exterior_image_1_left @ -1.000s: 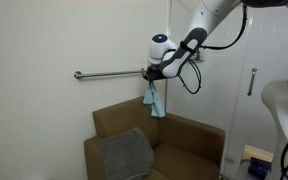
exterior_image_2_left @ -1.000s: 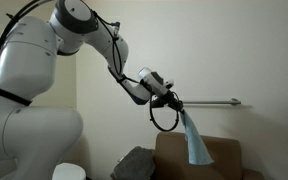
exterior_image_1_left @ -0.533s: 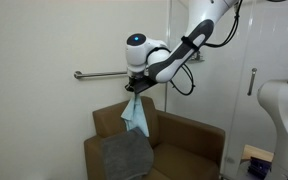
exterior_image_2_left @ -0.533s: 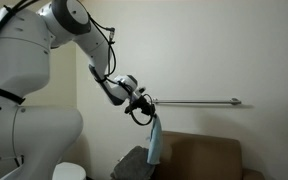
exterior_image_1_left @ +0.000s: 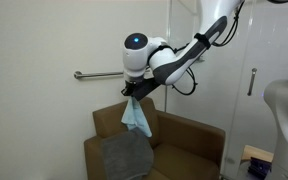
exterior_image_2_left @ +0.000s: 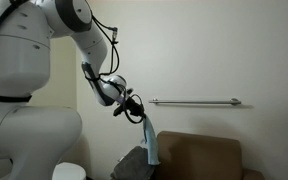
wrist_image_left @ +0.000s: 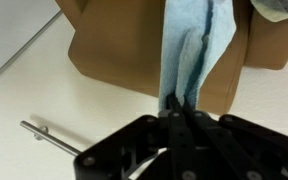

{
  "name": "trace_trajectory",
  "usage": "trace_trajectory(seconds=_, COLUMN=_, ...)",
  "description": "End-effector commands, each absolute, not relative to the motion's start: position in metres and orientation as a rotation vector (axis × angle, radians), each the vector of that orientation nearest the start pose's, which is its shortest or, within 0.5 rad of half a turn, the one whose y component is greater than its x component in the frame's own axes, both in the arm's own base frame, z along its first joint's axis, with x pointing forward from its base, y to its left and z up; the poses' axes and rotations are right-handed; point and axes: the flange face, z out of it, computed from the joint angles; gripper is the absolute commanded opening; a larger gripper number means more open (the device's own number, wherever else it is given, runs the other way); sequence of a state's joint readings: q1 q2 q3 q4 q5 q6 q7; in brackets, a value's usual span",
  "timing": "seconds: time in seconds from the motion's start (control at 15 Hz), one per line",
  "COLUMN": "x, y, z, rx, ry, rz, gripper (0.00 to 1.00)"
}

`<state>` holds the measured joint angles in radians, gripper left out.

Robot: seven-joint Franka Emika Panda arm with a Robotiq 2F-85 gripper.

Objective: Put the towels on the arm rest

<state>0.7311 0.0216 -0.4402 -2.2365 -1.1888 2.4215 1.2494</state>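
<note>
Pale blue towel (exterior_image_1_left: 137, 118) hangs pinched in the hand (exterior_image_1_left: 133, 96) above the arm rest (exterior_image_1_left: 91, 157), where the grey towel (exterior_image_1_left: 126, 155) lies; wall rail (exterior_image_1_left: 96, 75) behind.

clear air surrounds the gripper (exterior_image_1_left: 132, 97) on its sides and above; the pale blue towel (exterior_image_1_left: 137, 119) dangles from its closed jaws into the space beneath; further below, the dark grey towel (exterior_image_1_left: 125, 154) covers the arm rest (exterior_image_1_left: 91, 158); the wall rail (exterior_image_1_left: 92, 74) and wall (exterior_image_1_left: 39, 40) stand near behind; the brown backrest (exterior_image_1_left: 189, 133) rises lower down beside it
</note>
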Motion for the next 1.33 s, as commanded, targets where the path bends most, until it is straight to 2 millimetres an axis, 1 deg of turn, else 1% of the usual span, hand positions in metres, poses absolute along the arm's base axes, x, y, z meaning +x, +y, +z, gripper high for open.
trace_trajectory(seconds=0.0, x=0.506, y=0.169, z=0.392, rx=-3.378, ry=0.01, rz=-1.295, gripper=0.01)
trace_trajectory(seconds=0.13, x=0.507, y=0.177, z=0.39, rx=-3.368, ry=-0.04, rz=-1.265, gripper=0.01)
trace_trajectory(seconds=0.33, x=0.505, y=0.182, z=0.387, rx=-3.359, ry=-0.077, rz=-1.228, gripper=0.01)
trace_trajectory(seconds=0.53, x=0.503, y=0.188, z=0.389, rx=-3.34, ry=-0.122, rz=-1.249, gripper=0.01)
trace_trajectory(seconds=0.67, x=0.503, y=0.193, z=0.386, rx=-3.32, ry=-0.177, rz=-1.243, gripper=0.01)
trace_trajectory(seconds=0.8, x=0.508, y=0.193, z=0.376, rx=-3.293, ry=-0.242, rz=-1.18, gripper=0.01)
trace_trajectory(seconds=1.0, x=0.531, y=0.183, z=0.339, rx=-3.285, ry=-0.333, rz=-1.012, gripper=0.01)
trace_trajectory(seconds=1.07, x=0.517, y=0.191, z=0.357, rx=-3.288, ry=-0.263, rz=-1.103, gripper=0.01)
trace_trajectory(seconds=1.13, x=0.521, y=0.187, z=0.347, rx=-3.297, ry=-0.267, rz=-1.069, gripper=0.02)
trace_trajectory(seconds=1.2, x=0.523, y=0.187, z=0.345, rx=-3.3, ry=-0.266, rz=-1.062, gripper=0.02)
trace_trajectory(seconds=1.27, x=0.523, y=0.188, z=0.346, rx=-3.296, ry=-0.269, rz=-1.068, gripper=0.02)
